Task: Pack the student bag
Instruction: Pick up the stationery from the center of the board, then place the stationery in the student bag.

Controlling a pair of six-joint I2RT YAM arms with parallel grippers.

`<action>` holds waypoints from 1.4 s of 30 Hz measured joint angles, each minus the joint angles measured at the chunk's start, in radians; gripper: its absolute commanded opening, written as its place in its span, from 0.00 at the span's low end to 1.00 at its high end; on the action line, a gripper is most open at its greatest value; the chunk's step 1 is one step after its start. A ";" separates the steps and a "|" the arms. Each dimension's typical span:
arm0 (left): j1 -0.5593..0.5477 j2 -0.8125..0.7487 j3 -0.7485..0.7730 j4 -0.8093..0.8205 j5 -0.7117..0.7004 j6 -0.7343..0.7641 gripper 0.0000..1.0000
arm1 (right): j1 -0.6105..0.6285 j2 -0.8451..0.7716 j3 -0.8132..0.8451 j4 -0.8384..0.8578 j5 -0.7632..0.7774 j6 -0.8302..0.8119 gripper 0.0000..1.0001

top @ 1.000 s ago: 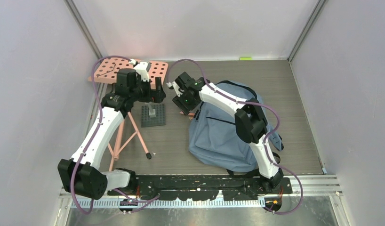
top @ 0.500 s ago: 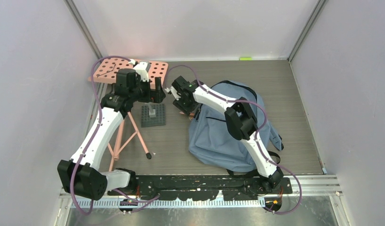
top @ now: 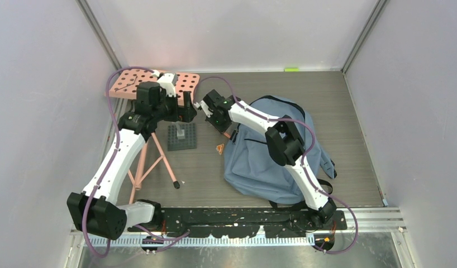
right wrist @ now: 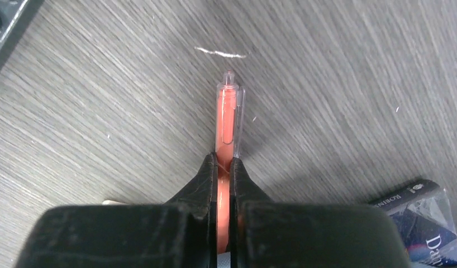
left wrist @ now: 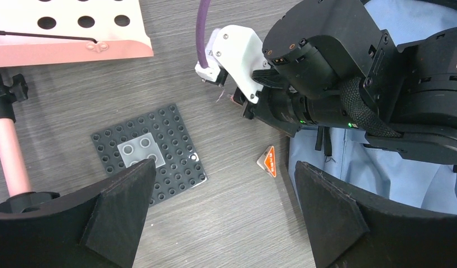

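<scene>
The student bag, blue-grey with black straps, lies flat on the right half of the table; its edge shows in the left wrist view. My right gripper is shut on an orange pen that lies on the table and points away from the fingers. From above, that gripper is low at the bag's upper left corner. My left gripper hangs open and empty above the table, over the back edge of a dark studded baseplate. In the top view it sits just left of the right gripper.
A small orange triangular piece lies between the baseplate and the bag. A book lies beside the pen. A pink perforated board stands on a pink tripod at back left. Walls close in on three sides.
My right gripper has closed on the orange pen and moved down. The orange triangle has come into view. The left arm has barely moved.
</scene>
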 measured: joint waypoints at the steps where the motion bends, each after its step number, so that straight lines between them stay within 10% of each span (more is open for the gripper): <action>1: 0.000 0.000 0.000 0.000 0.000 -0.001 0.98 | 0.000 0.000 -0.002 0.013 0.000 0.000 0.01; 14: 0.003 0.002 -0.023 0.014 0.009 -0.004 0.94 | 0.000 -0.094 -0.092 0.182 0.063 0.027 0.01; 29: -0.185 0.141 -0.029 0.053 0.055 -0.006 0.92 | -0.023 -0.788 -0.404 0.293 0.112 0.164 0.01; 42: -0.286 0.307 0.088 0.127 0.183 -0.122 0.90 | -0.408 -1.073 -0.814 0.270 -0.060 0.306 0.01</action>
